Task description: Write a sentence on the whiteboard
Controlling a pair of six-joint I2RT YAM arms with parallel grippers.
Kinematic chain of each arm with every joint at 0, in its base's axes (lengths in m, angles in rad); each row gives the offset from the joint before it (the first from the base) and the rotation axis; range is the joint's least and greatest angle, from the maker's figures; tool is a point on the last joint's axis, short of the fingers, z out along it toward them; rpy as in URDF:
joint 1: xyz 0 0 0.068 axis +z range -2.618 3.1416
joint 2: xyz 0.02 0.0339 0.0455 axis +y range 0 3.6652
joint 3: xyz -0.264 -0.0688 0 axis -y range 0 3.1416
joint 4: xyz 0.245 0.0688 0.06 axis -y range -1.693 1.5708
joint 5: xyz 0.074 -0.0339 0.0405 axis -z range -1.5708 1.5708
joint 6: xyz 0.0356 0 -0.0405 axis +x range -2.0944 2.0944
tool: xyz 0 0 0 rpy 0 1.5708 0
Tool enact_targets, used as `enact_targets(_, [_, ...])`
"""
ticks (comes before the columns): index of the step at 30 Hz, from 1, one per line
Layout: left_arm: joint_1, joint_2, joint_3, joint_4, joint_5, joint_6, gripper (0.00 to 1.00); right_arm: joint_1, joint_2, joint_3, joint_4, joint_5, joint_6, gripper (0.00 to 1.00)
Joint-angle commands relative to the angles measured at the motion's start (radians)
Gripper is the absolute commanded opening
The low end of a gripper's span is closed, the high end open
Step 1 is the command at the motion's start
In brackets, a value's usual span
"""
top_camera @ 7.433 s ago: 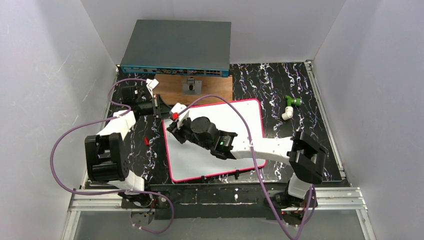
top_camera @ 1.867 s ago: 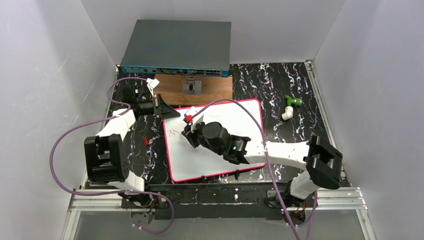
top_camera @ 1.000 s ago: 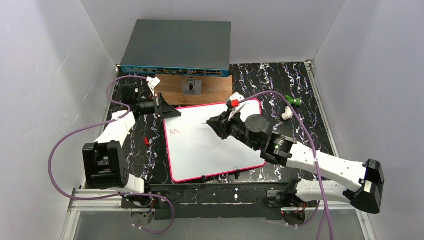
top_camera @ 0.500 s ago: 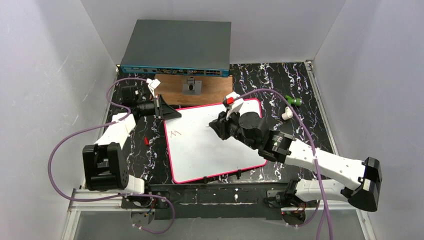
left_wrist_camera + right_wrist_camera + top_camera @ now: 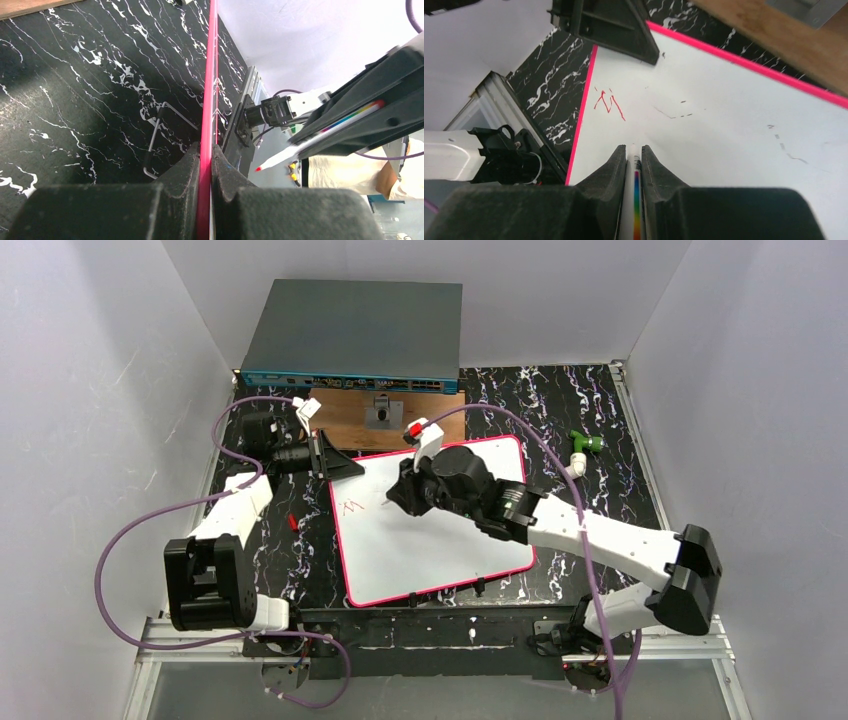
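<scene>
1. Left gripper stays clenched on the whiteboard's far-left rim, holding it up off the table.
2. The sentence is only a few red strokes near the board's left edge, so it's barely begun.
3. Right gripper, grasping the marker, has swung back from the right side to just beside those strokes. Writing looks set to resume.

Nothing legible: the sentence on the whiteboard is an unreadable scrawl

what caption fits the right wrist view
Right gripper holding a marker over the whiteboard, a few red strokes beside its pink rim
</scene>
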Motion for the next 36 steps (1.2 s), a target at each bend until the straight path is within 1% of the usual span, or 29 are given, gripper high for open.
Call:
enact_targets(1, [-0.002, -0.013, -0.02, 0.103, -0.138, 0.063, 0.0, 0.005, 0.05, 0.026, 0.069, -0.064, 0.091, 0.01])
enact_targets(11, [-0.006, -0.021, -0.034, 0.131, -0.143, 0.044, 0.0, 0.041, 0.083, 0.026, 0.125, 0.04, 0.124, 0.01])
enact_targets(18, [-0.007, -0.019, -0.038, 0.151, -0.143, 0.03, 0.0, 0.041, 0.125, 0.043, 0.157, 0.195, 0.119, 0.01])
enact_targets(22, [-0.007, -0.02, -0.04, 0.151, -0.146, 0.03, 0.0, 0.044, 0.135, 0.007, 0.24, 0.259, 0.122, 0.01])
enact_targets(28, [-0.007, -0.015, -0.035, 0.158, -0.147, 0.023, 0.0, 0.055, 0.141, -0.012, 0.315, 0.286, 0.101, 0.01])
enact_targets(33, [-0.007, -0.013, -0.04, 0.177, -0.145, 0.007, 0.0, 0.063, 0.137, -0.017, 0.308, 0.273, 0.106, 0.01])
enact_targets(36, [-0.007, -0.009, -0.037, 0.178, -0.144, 0.005, 0.0, 0.078, 0.12, -0.042, 0.294, 0.292, 0.121, 0.01])
